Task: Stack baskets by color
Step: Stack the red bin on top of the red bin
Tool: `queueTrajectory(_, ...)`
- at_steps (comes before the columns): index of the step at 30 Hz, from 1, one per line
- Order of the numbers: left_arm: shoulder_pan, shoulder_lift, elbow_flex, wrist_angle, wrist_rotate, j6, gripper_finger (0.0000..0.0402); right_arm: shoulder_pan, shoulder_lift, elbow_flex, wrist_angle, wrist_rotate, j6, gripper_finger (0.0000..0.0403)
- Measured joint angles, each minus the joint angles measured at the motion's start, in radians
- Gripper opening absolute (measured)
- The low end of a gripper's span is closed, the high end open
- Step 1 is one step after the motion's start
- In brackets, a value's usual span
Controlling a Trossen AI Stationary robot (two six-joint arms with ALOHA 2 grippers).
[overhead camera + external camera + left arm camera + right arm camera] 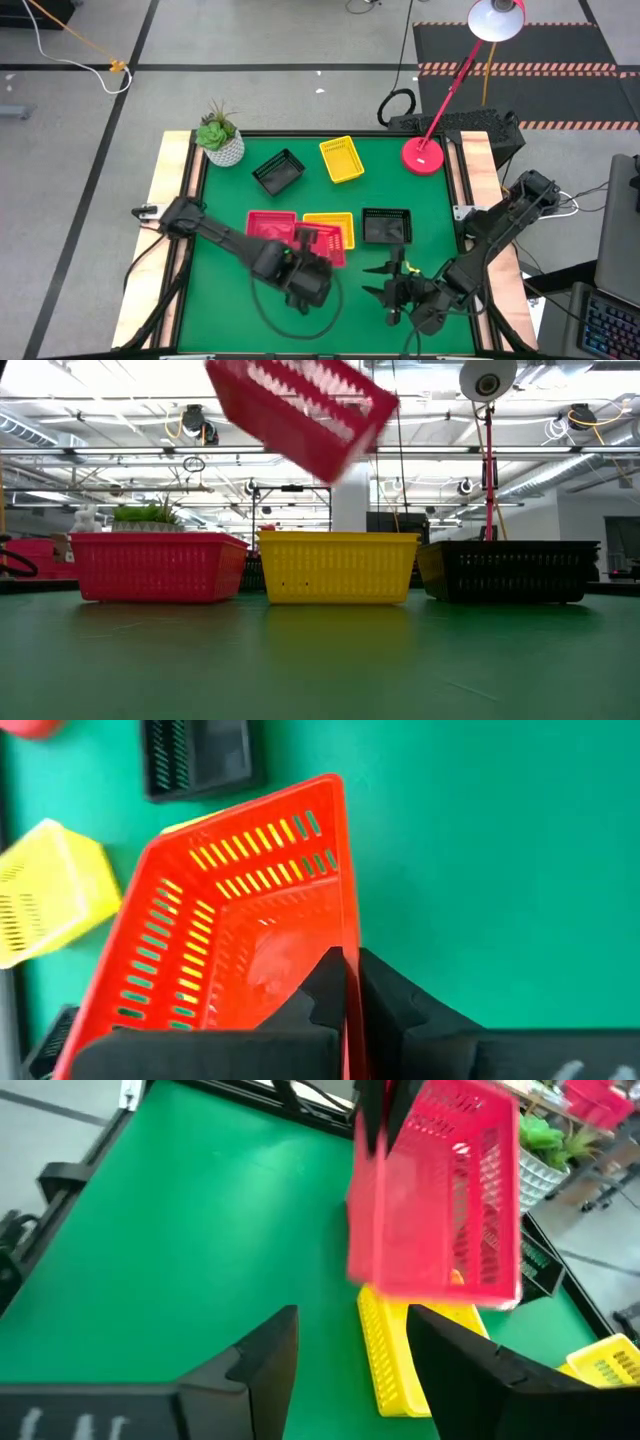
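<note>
The left gripper (312,262) is sitting low in the middle of the high view, its fingers (335,982) pinched together on the wall of a red basket (300,408). That lifted basket is hanging tilted in the air, at the top of the low view, above the row of baskets on the table (220,300).

The right gripper (392,290) is hovering at the lower right of the high view, just beside the left one, its fingers (262,1350) standing apart and holding nothing.

On the table, a second red basket (268,224) is lying left of centre in the high view, with a yellow basket (330,226) close to it on the right and a black basket (386,226) farther right. Higher in the frame, another black basket (279,172) and another yellow basket (343,160) are resting near each other. A plant pot (222,140) is standing at the upper left corner of the table and a red lamp base (424,155) at the upper right.
</note>
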Motion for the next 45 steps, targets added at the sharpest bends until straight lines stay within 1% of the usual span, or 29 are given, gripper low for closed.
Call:
queueTrajectory(7, -0.095, -0.091, 0.000, -0.047, -0.127, -0.058, 0.0007, 0.036, 0.000, 0.000, 0.002, -0.003, -0.026, 0.0174)
queueTrajectory(10, -0.127, -0.128, 0.002, -0.048, -0.172, -0.062, 0.0016, 0.046, 0.000, 0.000, 0.004, -0.003, -0.030, 0.0174)
queueTrajectory(13, -0.154, -0.156, 0.001, -0.054, -0.195, -0.054, 0.0018, 0.045, 0.000, 0.000, 0.005, -0.004, -0.030, 0.0174)
queueTrajectory(16, -0.165, -0.180, 0.001, -0.063, -0.214, -0.067, 0.0008, 0.045, 0.000, 0.000, 0.005, -0.004, -0.030, 0.0174)
queueTrajectory(19, -0.176, -0.198, -0.048, -0.057, -0.253, -0.092, 0.0010, 0.045, 0.000, 0.000, 0.005, -0.004, -0.030, 0.0173)
queueTrajectory(22, -0.183, -0.236, -0.176, 0.017, -0.281, -0.125, 0.0021, 0.045, 0.000, 0.000, 0.005, -0.005, -0.030, 0.0173)
queueTrajectory(25, -0.183, -0.305, -0.335, 0.165, -0.288, -0.114, 0.0018, 0.045, 0.000, 0.000, 0.005, -0.005, -0.030, 0.0173)
queueTrajectory(29, -0.182, -0.422, -0.548, 0.328, -0.302, -0.097, 0.0007, 0.044, 0.000, 0.000, 0.005, -0.005, -0.030, 0.0173)
queueTrajectory(32, -0.182, -0.528, -0.716, 0.453, -0.305, -0.093, 0.0018, 0.044, 0.000, 0.000, 0.005, -0.005, -0.030, 0.0173)
queueTrajectory(35, -0.182, -0.620, -0.868, 0.595, -0.303, -0.029, 0.0025, 0.044, 0.000, 0.000, 0.005, -0.005, -0.030, 0.0173)
queueTrajectory(38, -0.189, -0.698, -0.999, 0.704, -0.298, 0.053, 0.0019, 0.044, 0.000, 0.000, 0.005, -0.005, -0.030, 0.0173)
queueTrajectory(41, -0.189, -0.770, -1.113, 0.769, -0.296, 0.068, 0.0008, 0.044, 0.000, 0.000, 0.005, -0.005, -0.027, 0.0173)
queueTrajectory(45, -0.188, -0.871, -1.240, 0.855, -0.300, 0.071, 0.0020, 0.044, 0.000, 0.000, 0.005, -0.005, -0.010, 0.0173)
